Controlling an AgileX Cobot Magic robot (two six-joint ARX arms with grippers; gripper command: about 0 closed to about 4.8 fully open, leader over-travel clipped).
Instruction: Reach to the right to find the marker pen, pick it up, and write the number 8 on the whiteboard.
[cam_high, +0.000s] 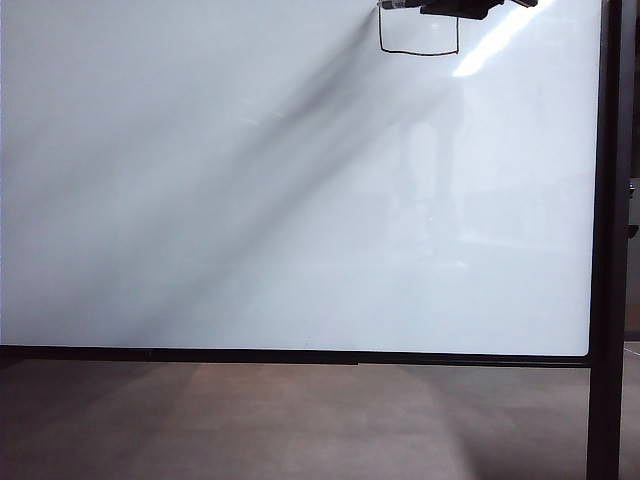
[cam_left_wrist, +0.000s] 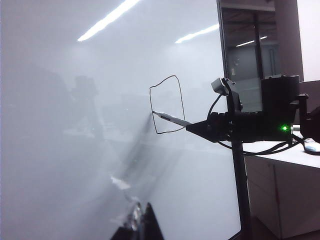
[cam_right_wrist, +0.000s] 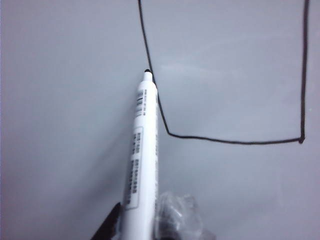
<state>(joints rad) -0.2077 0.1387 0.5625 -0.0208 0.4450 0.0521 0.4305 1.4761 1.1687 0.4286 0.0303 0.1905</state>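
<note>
The right gripper (cam_left_wrist: 192, 127) squeezes the pen (cam_right_wrist: 141, 150) against the whiteboard (cam_high: 250, 200) line, the left gripper (cam_left_wrist: 142, 220) looks closed, a white cabinet (cam_left_wrist: 285, 190) nearby.

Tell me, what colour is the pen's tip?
Black, on the white marker pen held by the right gripper; the right wrist view shows it best.

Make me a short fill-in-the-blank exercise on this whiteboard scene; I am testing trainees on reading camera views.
1. The slim white marker pen is held by the ____ gripper.
2. Its tip rests against the large glossy ____.
3. The thin black drawn outline is ____ in colour.
4. The left gripper holds ____.

Missing words: right; whiteboard; black; nothing
</note>
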